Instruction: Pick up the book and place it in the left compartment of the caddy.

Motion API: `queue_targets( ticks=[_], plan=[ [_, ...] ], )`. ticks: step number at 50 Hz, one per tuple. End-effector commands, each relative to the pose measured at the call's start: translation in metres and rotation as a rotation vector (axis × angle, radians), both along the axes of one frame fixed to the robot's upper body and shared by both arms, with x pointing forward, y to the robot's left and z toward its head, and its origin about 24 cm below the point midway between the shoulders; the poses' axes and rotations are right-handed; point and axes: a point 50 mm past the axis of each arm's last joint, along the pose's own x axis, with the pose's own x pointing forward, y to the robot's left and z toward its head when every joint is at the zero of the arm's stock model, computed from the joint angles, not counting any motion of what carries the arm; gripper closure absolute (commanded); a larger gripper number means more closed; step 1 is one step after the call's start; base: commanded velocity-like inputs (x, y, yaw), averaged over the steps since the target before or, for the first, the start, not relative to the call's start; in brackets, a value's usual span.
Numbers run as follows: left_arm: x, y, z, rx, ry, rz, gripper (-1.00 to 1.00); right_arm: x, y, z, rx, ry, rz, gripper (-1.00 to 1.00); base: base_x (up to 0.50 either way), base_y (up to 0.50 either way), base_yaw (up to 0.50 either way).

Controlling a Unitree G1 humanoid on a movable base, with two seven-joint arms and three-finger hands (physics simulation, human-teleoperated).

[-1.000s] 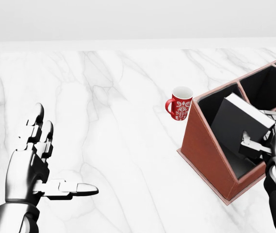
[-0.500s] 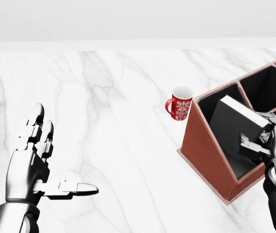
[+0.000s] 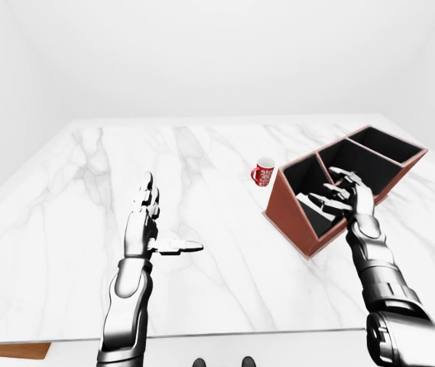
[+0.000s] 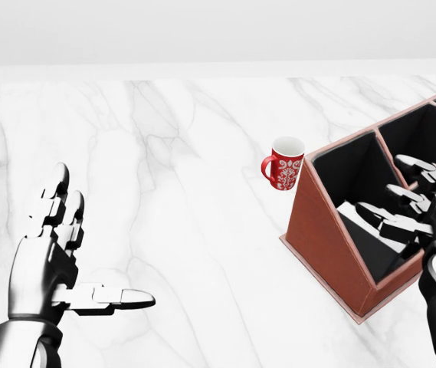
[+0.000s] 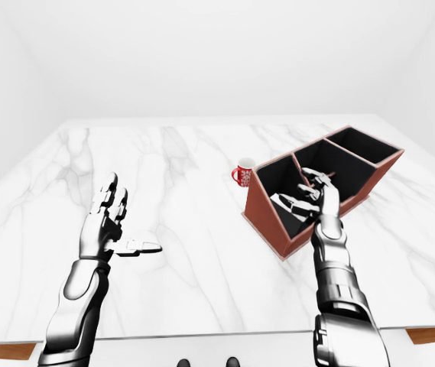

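The book [image 4: 355, 215], dark with white page edges, lies low inside the left compartment of the red-brown caddy [image 4: 321, 230], at the head view's right. My right hand [image 4: 394, 192] hovers over that compartment with its fingers spread open, apart from the book. My left hand [image 4: 99, 245] is open and empty, palm down, above the marble table at the lower left. The book also shows in the left-eye view [image 3: 309, 205] under my right hand [image 3: 341, 189].
A red patterned mug [image 4: 284, 163] stands just left of the caddy's left wall. The caddy's middle and right compartments [image 3: 362, 164] run off to the upper right. The white marble table [image 4: 187, 230] spreads left; its near edge shows in the eye views.
The book has left my right hand's grip and dropped from leaning upright to lying low in the left compartment. My right fingers have opened and spread. My left hand has not moved.
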Motion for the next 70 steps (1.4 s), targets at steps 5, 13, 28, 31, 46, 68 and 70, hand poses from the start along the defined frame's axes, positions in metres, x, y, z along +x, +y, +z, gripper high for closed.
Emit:
queue_targets(
  ticks=[5, 13, 28, 31, 46, 68, 70],
  plan=[
    [0.001, 0.001, -0.001, 0.0, 0.004, 0.001, -1.0, -0.002, 0.009, 0.05, -0.003, -0.149, 0.055, -0.25, 0.0, 0.0, 0.0],
    [0.0, 0.001, 0.004, -0.001, -0.016, 0.002, -1.0, -0.019, 0.023, 0.123, -0.061, -0.476, 0.117, -0.29, 0.0, 0.0, 0.0],
    [-0.01, 0.002, 0.036, 0.021, -0.158, 0.011, -1.0, -0.072, 0.056, 0.152, -0.07, -0.722, 0.251, -1.0, 0.0, 0.0, 0.0],
    [-0.012, 0.001, 0.044, 0.029, -0.193, 0.008, -1.0, -0.082, 0.061, 0.152, -0.065, -0.747, 0.263, -1.0, 0.0, 0.0, 0.0],
    [-0.069, -0.01, 0.138, 0.122, -0.677, -0.019, -1.0, -0.141, 0.109, 0.151, -0.143, -0.812, 0.383, -1.0, 0.0, 0.0, 0.0],
    [-0.101, -0.013, 0.187, 0.068, -1.009, -0.04, -1.0, -0.15, 0.143, 0.19, -0.13, -1.054, 0.449, -1.0, 0.0, 0.0, 0.0],
    [-0.101, -0.012, 0.189, 0.064, -1.02, -0.039, -1.0, -0.151, 0.142, 0.189, -0.133, -1.05, 0.448, -1.0, 0.0, 0.0, 0.0]
  ],
)
